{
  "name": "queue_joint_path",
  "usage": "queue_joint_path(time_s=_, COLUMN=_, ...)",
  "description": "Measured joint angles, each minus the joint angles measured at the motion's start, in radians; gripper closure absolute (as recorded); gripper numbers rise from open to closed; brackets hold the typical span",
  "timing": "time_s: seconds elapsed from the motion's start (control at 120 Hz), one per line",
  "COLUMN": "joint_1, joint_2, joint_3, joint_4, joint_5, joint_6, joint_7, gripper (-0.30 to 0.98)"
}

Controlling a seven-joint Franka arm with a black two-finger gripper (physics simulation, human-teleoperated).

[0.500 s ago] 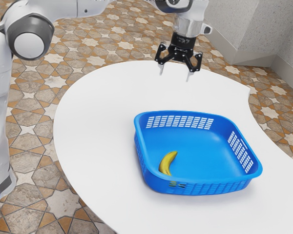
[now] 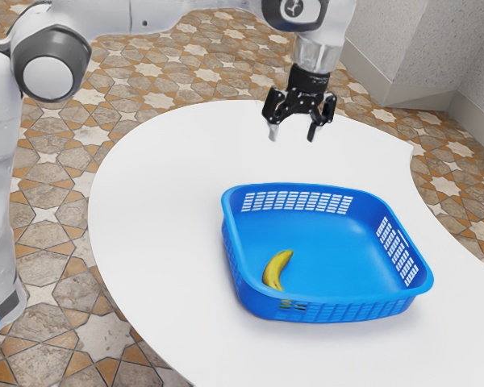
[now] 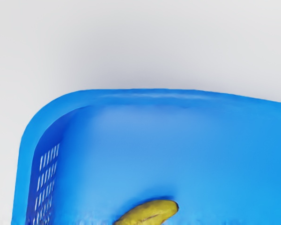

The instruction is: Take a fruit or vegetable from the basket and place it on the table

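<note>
Tool (image 2: 293, 135)'s hanging open up in the exterior view's upper middle, 2 fingers spread. The 1 banana (image 2: 275, 271) is lying in the blue basket (image 2: 347, 311), lower middle of that frame, basket's on the white counter (image 2: 161, 201).
</note>
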Motion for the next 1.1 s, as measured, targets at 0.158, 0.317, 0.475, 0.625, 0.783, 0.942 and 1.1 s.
queue_joint_path(time_s=0.158, joint_1=0.015, joint_2=0.061, joint_3=0.017, joint_4=-0.001, joint_5=0.033, joint_6=0.053, joint_7=0.054, gripper=0.00)
queue_joint_path(time_s=0.317, joint_1=-0.034, joint_2=0.090, joint_3=0.013, joint_4=-0.002, joint_5=0.078, joint_6=0.098, joint_7=0.192, gripper=0.00)
queue_joint_path(time_s=0.475, joint_1=-0.076, joint_2=0.129, joint_3=0.007, joint_4=-0.004, joint_5=0.088, joint_6=0.132, joint_7=0.333, gripper=0.00)
queue_joint_path(time_s=0.625, joint_1=-0.153, joint_2=0.029, joint_3=0.015, joint_4=-0.197, joint_5=0.076, joint_6=0.212, joint_7=0.437, gripper=0.00)
queue_joint_path(time_s=0.783, joint_1=-0.205, joint_2=-0.040, joint_3=0.010, joint_4=-0.334, joint_5=0.065, joint_6=0.328, joint_7=0.512, gripper=0.00)
queue_joint_path(time_s=0.942, joint_1=-0.200, joint_2=-0.015, joint_3=0.010, joint_4=-0.342, joint_5=0.037, joint_6=0.390, joint_7=0.570, gripper=0.00)
queue_joint_path(time_s=1.1, joint_1=-0.202, joint_2=0.005, joint_3=0.010, joint_4=-0.361, joint_5=0.005, joint_6=0.430, joint_7=0.614, gripper=0.00)
